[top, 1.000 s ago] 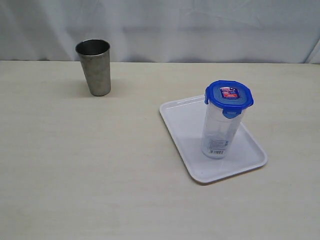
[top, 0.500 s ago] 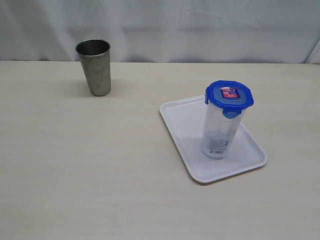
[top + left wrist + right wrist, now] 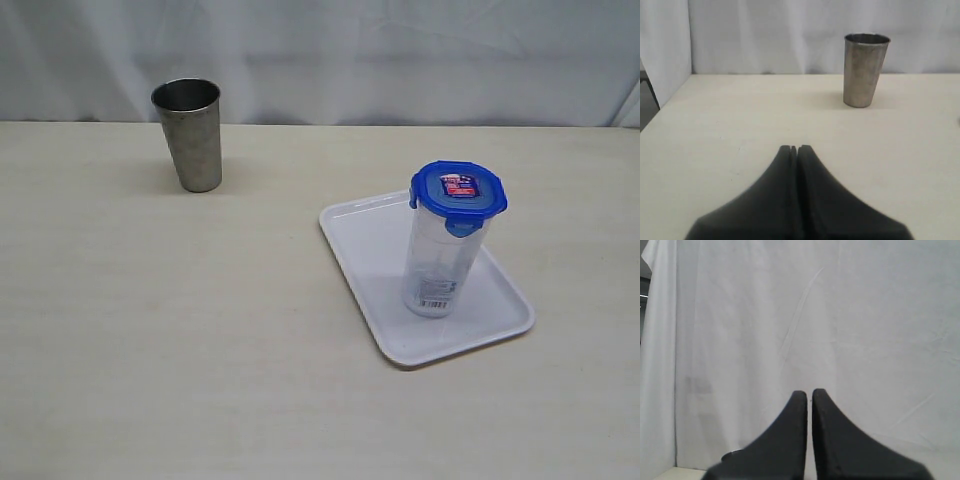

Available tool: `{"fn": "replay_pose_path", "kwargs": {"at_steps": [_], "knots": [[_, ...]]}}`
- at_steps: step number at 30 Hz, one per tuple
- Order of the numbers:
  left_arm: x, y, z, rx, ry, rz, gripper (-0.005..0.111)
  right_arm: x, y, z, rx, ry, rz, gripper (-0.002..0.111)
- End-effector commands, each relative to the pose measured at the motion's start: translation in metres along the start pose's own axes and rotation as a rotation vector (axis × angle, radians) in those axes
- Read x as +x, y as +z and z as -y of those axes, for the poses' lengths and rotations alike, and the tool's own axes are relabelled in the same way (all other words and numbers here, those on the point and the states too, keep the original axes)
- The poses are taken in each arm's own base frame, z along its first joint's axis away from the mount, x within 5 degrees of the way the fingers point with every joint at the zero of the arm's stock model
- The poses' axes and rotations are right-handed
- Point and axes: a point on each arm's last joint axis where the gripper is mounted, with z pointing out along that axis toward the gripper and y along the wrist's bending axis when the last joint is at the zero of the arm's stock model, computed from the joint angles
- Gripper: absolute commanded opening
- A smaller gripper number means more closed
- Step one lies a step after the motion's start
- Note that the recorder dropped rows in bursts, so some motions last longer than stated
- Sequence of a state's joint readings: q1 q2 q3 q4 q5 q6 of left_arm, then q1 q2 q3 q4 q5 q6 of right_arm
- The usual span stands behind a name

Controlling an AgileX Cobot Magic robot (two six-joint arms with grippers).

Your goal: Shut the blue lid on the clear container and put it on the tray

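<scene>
Pale wood-grain table (image 3: 200,350), exterior view, bearing two items set well apart. Grey metal tumbler (image 3: 188,135): upright, mouth up, toward the far left. White rectangular tray (image 3: 368,250): flat on the surface at the near right, with rounded corners and a low raised rim, its long sides oblique to the table's far edge

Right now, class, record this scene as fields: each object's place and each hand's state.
blue lid: on top of the clear container
clear container: upright on the tray
tray: flat on the table
metal tumbler: upright on the table, off the tray
left hand: shut, empty, facing the metal tumbler
right hand: shut, empty, facing the backdrop
</scene>
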State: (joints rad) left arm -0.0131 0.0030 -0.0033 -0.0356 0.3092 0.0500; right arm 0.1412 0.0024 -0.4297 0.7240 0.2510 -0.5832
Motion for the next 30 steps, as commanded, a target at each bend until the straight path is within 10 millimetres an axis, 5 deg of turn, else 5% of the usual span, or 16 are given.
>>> {"fn": "replay_pose_path", "kwargs": {"at_steps": [1, 30], "knots": [[0.0026, 0.0001, 0.0001, 0.001, -0.009, -0.018, 0.0, 0.0022, -0.0001, -0.0003, -0.004, -0.001, -0.01, 0.004], [0.002, 0.0001, 0.0001, 0.0, -0.001, -0.012, 0.0, 0.004, 0.0002, 0.0, -0.003, -0.014, -0.019, 0.004]]}}
